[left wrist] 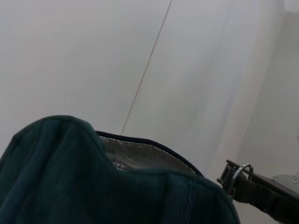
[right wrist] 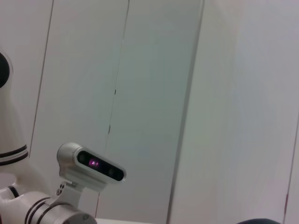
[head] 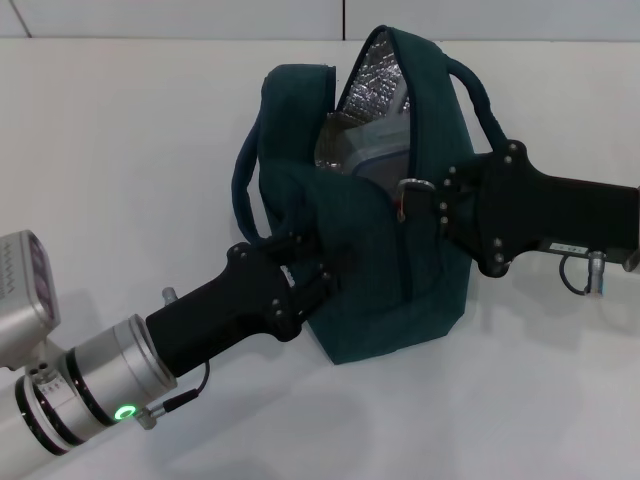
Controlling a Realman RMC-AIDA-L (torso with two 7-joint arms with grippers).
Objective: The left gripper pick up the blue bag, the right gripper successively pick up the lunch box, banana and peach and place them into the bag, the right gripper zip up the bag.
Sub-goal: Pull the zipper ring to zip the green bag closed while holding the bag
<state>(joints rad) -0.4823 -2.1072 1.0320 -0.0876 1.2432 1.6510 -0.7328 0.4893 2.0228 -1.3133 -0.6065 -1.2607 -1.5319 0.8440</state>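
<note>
Both grippers at the blue bag (head: 380, 260) on the surface (head: 120, 150). Left gripper (head: 315, 275) jaws pinch its front fabric; right gripper (head: 425, 205) at the zipper line, jaws shut. Mouth part open, foil lining showing. Packing seems done; zipping remains.

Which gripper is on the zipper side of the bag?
The right gripper, at the ring pull on the zipper line of the dark teal fabric bag. The left gripper is pressed into the bag's lower front instead.
</note>
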